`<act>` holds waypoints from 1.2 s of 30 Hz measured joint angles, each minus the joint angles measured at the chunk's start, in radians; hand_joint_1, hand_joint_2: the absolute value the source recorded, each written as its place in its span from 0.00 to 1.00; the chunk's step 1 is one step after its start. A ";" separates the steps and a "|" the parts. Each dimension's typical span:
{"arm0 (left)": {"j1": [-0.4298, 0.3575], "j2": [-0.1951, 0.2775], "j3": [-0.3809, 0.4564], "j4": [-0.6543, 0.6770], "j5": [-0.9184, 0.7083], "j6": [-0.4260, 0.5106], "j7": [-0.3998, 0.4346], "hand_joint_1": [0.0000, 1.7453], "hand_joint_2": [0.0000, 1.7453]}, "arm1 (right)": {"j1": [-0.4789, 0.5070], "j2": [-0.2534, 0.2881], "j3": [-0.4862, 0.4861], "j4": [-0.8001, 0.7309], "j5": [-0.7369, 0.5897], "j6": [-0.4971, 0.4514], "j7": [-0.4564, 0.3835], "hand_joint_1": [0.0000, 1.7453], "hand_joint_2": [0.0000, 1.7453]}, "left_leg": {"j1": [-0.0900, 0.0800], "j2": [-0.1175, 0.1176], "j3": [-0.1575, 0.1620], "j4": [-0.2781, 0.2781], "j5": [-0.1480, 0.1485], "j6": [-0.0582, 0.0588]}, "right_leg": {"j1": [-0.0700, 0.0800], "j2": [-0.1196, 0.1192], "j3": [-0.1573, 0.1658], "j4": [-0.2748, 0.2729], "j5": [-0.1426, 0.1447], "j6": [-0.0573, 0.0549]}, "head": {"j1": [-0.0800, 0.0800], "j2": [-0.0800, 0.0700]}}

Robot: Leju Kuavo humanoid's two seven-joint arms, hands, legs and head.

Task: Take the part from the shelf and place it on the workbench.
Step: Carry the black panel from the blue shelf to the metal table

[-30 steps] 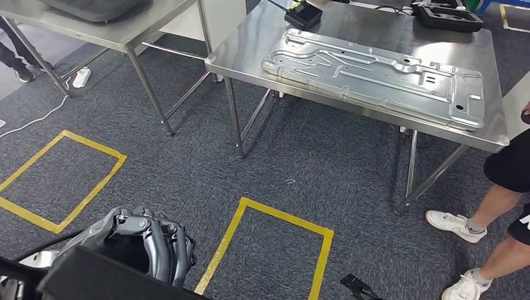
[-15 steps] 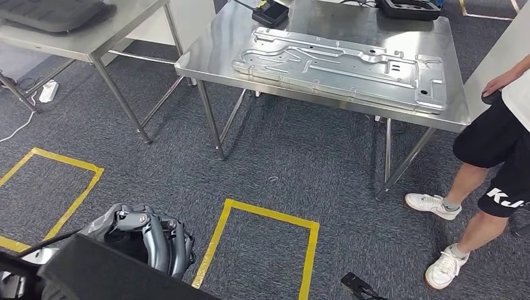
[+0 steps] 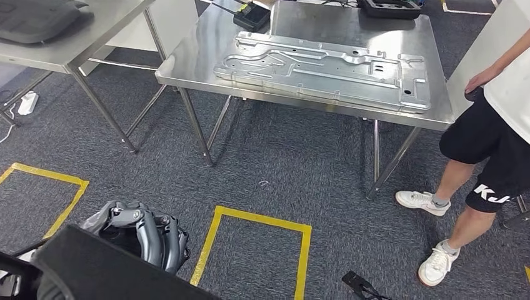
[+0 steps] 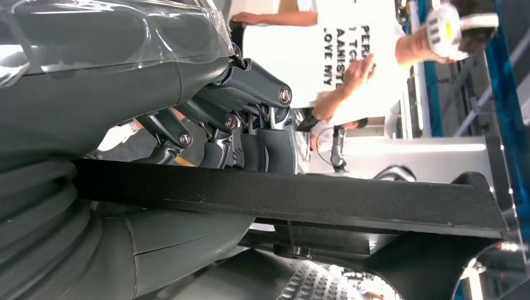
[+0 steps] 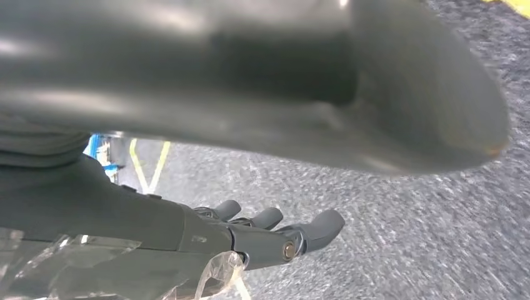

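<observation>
A grey carpeted floor point(image 3: 300, 169) fills most of the head view, marked with yellow tape rectangles point(image 3: 256, 250), one of them near and central. Far and centre stands a stainless steel workbench point(image 3: 194, 65) on thin metal legs, its top shiny and reflective. A long pressed metal panel point(image 3: 325, 69) lies flat across that top, silver, with raised ribs, channels and a few cut-out holes. A second steel table point(image 3: 75, 47) stands far left, with a dark padded object point(image 3: 34, 19) lying on it. At the right a person point(image 3: 494, 137) in a white shirt, black shorts and white trainers stands just beside the workbench's right end. At the near left, the part point(image 3: 94, 265) is a flat matte black slab with a straight edge; in the left wrist view it reads as a thin black bar with a raised lip at one end. The left hand point(image 3: 147, 234) grips it, dark fingers point(image 4: 250, 87) curled over one face and the thumb under the other, well apart from the workbench. The right hand point(image 5: 275, 234) hangs over the carpet, its fingers extended and slightly apart, holding nothing. A small black object point(image 3: 359, 286) lies on the floor, near and right of centre.
</observation>
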 joint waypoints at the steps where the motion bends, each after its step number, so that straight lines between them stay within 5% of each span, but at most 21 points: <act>1: 0.000 0.000 0.000 0.000 0.000 0.000 0.000 1.00 1.00 | 0.000 -0.001 0.000 0.000 0.001 -0.001 0.000 0.00 0.00 | -0.001 0.001 0.005 -0.004 -0.004 0.002 | -0.003 0.001 0.003 0.003 0.001 0.004 | 0.000 0.000; 4: -0.002 0.000 0.001 -0.002 0.001 0.001 0.000 1.00 1.00 | 0.001 0.000 0.001 0.000 0.002 -0.001 -0.002 0.00 0.00 | 0.008 0.003 0.041 -0.018 -0.016 0.018 | -0.003 -0.009 -0.014 0.066 -0.018 0.018 | 0.002 0.000; 7: 0.000 0.001 0.001 -0.002 0.004 0.001 0.000 1.00 1.00 | 0.001 0.001 0.002 0.000 0.009 0.001 -0.004 0.00 0.00 | 0.015 0.003 0.066 -0.022 -0.036 0.021 | -0.009 -0.016 -0.133 0.251 -0.081 0.028 | 0.004 0.000; 9: 0.003 0.001 0.001 -0.002 0.006 0.001 0.000 1.00 1.00 | 0.004 0.001 0.002 0.000 0.014 0.004 -0.005 0.00 0.00 | 0.022 0.001 0.086 -0.021 -0.054 0.013 | -0.017 -0.017 -0.188 0.296 -0.084 0.041 | 0.005 0.000; 10: 0.004 0.001 0.001 -0.002 0.006 0.001 0.000 1.00 1.00 | 0.005 0.001 0.002 0.000 0.016 0.005 -0.005 0.00 0.00 | 0.026 0.000 0.100 -0.021 -0.065 0.007 | -0.022 -0.020 -0.188 0.263 -0.059 0.049 | 0.006 0.000; 12: 0.004 0.001 0.001 -0.002 0.006 0.001 0.000 1.00 1.00 | 0.008 0.002 0.002 0.000 0.018 0.006 -0.007 0.00 0.00 | 0.034 0.001 0.128 -0.021 -0.092 -0.009 | -0.034 -0.032 -0.155 0.126 0.041 0.064 | 0.007 0.000; 14: 0.005 0.002 0.001 -0.002 0.006 0.000 0.000 1.00 1.00 | 0.010 0.003 0.001 0.001 0.024 0.009 -0.010 0.00 0.00 | 0.035 0.002 0.144 -0.020 -0.115 -0.027 | -0.037 -0.044 -0.132 0.032 0.100 0.063 | 0.008 0.000; 18: 0.002 0.002 0.005 -0.002 0.006 -0.001 -0.001 1.00 1.00 | 0.011 0.003 0.001 0.002 0.036 0.020 -0.014 0.00 0.00 | 0.040 0.000 0.153 -0.001 -0.124 -0.053 | -0.030 -0.048 -0.115 0.022 0.080 0.022 | 0.004 0.000; 21: 0.005 0.004 0.010 -0.002 0.006 -0.001 -0.001 1.00 1.00 | 0.011 0.003 0.001 0.002 0.037 0.020 -0.016 0.00 0.00 | 0.042 0.000 0.048 0.173 -0.134 -0.063 | -0.028 -0.050 -0.082 0.019 0.055 0.005 | 0.002 0.000; 23: 0.008 0.006 0.012 -0.002 0.006 -0.001 -0.001 1.00 1.00 | 0.012 0.003 0.001 0.002 0.037 0.020 -0.016 0.00 0.00 | 0.038 0.000 -0.047 0.281 -0.199 -0.061 | -0.022 -0.053 -0.054 0.018 0.032 0.002 | 0.001 0.000; 25: 0.010 0.007 0.014 -0.002 0.006 -0.001 -0.001 1.00 1.00 | 0.014 0.003 0.001 0.002 0.037 0.020 -0.016 0.00 0.00 | 0.027 0.000 -0.097 0.281 -0.241 -0.047 | -0.016 -0.057 -0.020 0.016 0.005 0.001 | 0.000 0.000; 26: 0.011 0.008 0.015 -0.002 0.006 -0.001 -0.001 1.00 1.00 | 0.015 0.004 0.001 0.003 0.037 0.020 -0.016 0.00 0.00 | 0.019 0.002 -0.103 0.237 -0.223 -0.035 | -0.014 -0.060 -0.001 0.015 -0.008 0.000 | 0.000 0.000; 27: 0.011 0.008 0.015 -0.002 0.006 -0.001 -0.001 1.00 1.00 | 0.016 0.005 0.001 0.003 0.037 0.020 -0.016 0.00 0.00 | 0.009 0.007 -0.101 0.175 -0.170 -0.020 | -0.012 -0.063 0.015 0.014 -0.022 0.000 | 0.000 0.000; 30: 0.015 0.011 0.017 -0.002 0.006 -0.001 -0.001 1.00 1.00 | 0.016 0.008 0.001 0.004 0.037 0.019 -0.016 0.00 0.00 | -0.015 0.013 -0.080 0.034 0.024 0.013 | -0.005 -0.067 0.056 0.005 -0.056 0.008 | 0.000 0.000; 31: 0.014 0.011 0.017 -0.002 0.006 0.000 -0.001 1.00 1.00 | 0.014 0.008 0.001 0.004 0.037 0.017 -0.016 0.00 0.00 | -0.016 0.010 -0.073 0.023 0.045 0.017 | -0.003 -0.068 0.067 0.002 -0.059 0.013 | 0.000 0.000; 33: 0.010 0.011 0.018 -0.004 0.006 0.000 -0.001 1.00 1.00 | 0.009 0.007 0.001 0.004 0.036 0.013 -0.016 0.00 0.00 | -0.013 0.003 -0.050 0.011 0.039 0.023 | -0.002 -0.068 0.074 0.014 -0.054 0.023 | 0.000 0.000; 36: 0.005 0.012 0.017 -0.007 0.006 0.000 -0.001 1.00 1.00 | 0.005 0.008 0.002 0.004 0.036 0.007 -0.017 0.00 0.00 | -0.006 -0.003 -0.008 -0.008 0.024 0.037 | -0.004 -0.050 -0.005 0.158 -0.056 0.031 | 0.001 0.000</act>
